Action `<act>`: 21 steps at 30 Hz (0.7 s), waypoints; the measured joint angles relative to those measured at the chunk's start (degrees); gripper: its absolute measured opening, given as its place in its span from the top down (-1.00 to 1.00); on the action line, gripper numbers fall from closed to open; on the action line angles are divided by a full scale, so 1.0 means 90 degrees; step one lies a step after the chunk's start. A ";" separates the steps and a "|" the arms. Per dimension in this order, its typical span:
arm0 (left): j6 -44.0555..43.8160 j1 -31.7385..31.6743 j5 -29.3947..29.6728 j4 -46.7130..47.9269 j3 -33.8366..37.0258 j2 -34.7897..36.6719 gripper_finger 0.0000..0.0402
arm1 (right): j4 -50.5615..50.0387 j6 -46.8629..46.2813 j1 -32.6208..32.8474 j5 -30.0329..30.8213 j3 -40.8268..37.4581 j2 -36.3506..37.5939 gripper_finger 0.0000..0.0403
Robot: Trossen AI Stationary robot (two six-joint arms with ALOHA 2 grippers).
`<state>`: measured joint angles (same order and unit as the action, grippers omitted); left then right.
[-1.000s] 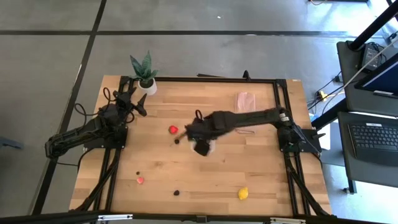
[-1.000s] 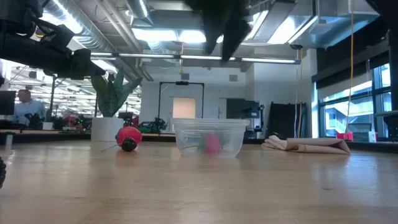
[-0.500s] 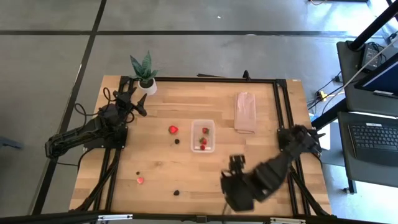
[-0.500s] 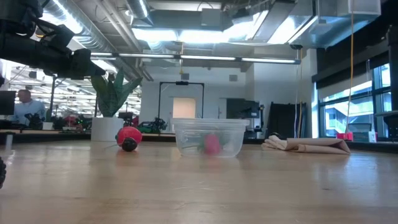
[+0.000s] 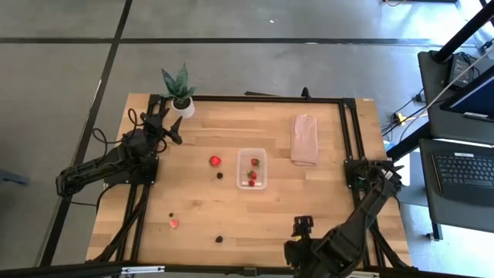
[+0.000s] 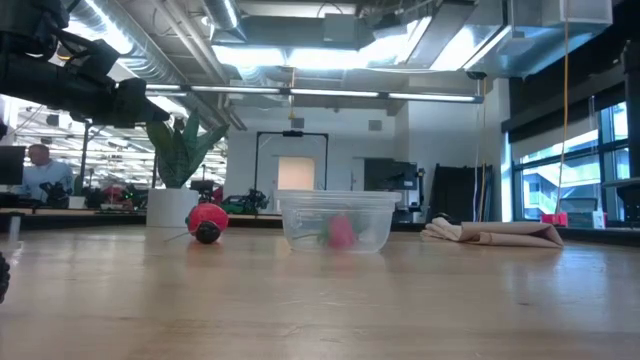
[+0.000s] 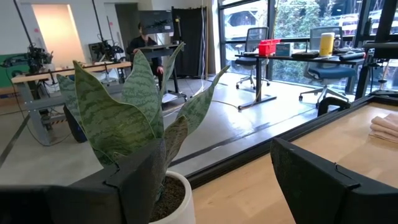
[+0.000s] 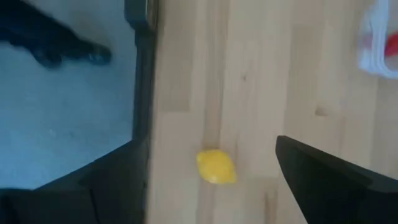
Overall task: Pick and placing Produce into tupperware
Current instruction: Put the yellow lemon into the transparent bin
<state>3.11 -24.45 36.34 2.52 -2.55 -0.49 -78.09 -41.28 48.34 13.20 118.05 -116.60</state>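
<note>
Tupperware [image 5: 252,169] mid-counter [image 5: 201,208], strawberries [image 5: 252,174] inside; another strawberry [image 5: 214,161] to its left, folded cloth [image 5: 305,140] to its right, potted plant [image 5: 180,93] at the far-left corner.

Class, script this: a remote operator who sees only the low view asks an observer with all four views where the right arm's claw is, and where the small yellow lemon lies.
Operator: My low view shows no right arm at all. Where is its claw?
Observer: In the high view, the right claw hangs over the wooden table by the edge farthest from the green potted plant.
Operator: And the lemon? I can't find it either.
Observer: The right wrist view shows the small yellow lemon lying on the wood between that claw's open fingers, not yet touched.
</note>
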 joint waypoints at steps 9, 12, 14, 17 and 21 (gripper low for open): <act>-0.0002 0.0000 0.0000 0.0000 -0.0002 0.0000 -0.42 | -0.0166 0.1357 -0.0002 -0.0597 -0.1181 0.0002 -0.74; 0.0000 -0.0002 0.0000 0.0000 -0.0002 0.0000 -0.42 | -0.0102 0.1631 -0.0002 -0.0600 -0.1713 0.0002 -0.74; 0.0001 0.0000 0.0000 0.0000 -0.0002 0.0000 -0.42 | -0.0093 0.1643 -0.0002 -0.0596 -0.2050 0.0000 -0.74; 0.0001 0.0000 0.0000 0.0000 0.0000 0.0000 -0.42 | 0.0059 0.1711 -0.0005 -0.0593 -0.2495 0.0000 -0.74; 0.0001 -0.0002 0.0000 0.0000 -0.0002 0.0000 -0.42 | 0.0685 0.2068 -0.0005 -0.0592 -0.2920 -0.0002 -0.74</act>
<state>3.11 -24.47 36.34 2.52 -2.57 -0.49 -71.93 -22.66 48.29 7.87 91.77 -116.62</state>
